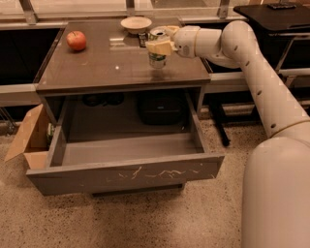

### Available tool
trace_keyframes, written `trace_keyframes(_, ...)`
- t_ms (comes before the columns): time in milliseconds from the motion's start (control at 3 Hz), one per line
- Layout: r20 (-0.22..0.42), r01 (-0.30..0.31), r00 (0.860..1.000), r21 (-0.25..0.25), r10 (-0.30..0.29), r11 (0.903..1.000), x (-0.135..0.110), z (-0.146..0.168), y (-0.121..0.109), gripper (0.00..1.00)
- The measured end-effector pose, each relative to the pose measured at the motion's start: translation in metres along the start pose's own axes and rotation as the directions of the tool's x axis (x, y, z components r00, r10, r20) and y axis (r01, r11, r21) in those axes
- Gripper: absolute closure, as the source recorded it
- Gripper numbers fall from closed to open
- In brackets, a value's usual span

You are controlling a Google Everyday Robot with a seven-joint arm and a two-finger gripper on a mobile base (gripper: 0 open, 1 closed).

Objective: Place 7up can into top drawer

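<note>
The 7up can [157, 59], green and white with a silver top, stands upright at the right middle of the grey table top [106, 68]. My gripper [159, 46] reaches in from the right and is shut around the can's upper half. I cannot tell whether the can's base touches the table top. The top drawer [131, 174] is pulled wide open below and in front of the table. Its front panel has whitish scratch marks, and a dark bag and dark round things lie in its back part.
A red apple [76, 40] lies at the table's back left and a small pale bowl [136, 23] at the back middle. A brown cardboard box [29, 138] stands left of the drawer. A dark bag [160, 109] sits in the back part of the drawer. A black table [271, 12] stands at the back right.
</note>
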State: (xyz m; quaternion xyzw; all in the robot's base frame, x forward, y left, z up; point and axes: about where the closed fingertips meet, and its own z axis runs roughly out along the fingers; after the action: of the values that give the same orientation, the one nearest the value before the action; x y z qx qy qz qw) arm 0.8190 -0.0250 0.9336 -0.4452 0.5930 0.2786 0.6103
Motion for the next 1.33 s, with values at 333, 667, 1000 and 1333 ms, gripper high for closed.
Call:
trace_keyframes(333,0.121,0.053,0.992,-0.114,-0.039,0.9921,-0.039,0.006,0.050,1.00)
trace_keyframes(667,0.221,0.060,0.975,-0.216,-0.011,0.9745,-0.058,0.014,0.099,1.00)
trace_keyframes(1000,0.277,0.017,0.958,-0.308,0.072,0.9512,-0.059,0.025,0.142,1.00)
trace_keyframes(1333,0.262,-0.056,0.951,-0.381,0.166,0.9229,-0.044,0.035,0.176,1.00)
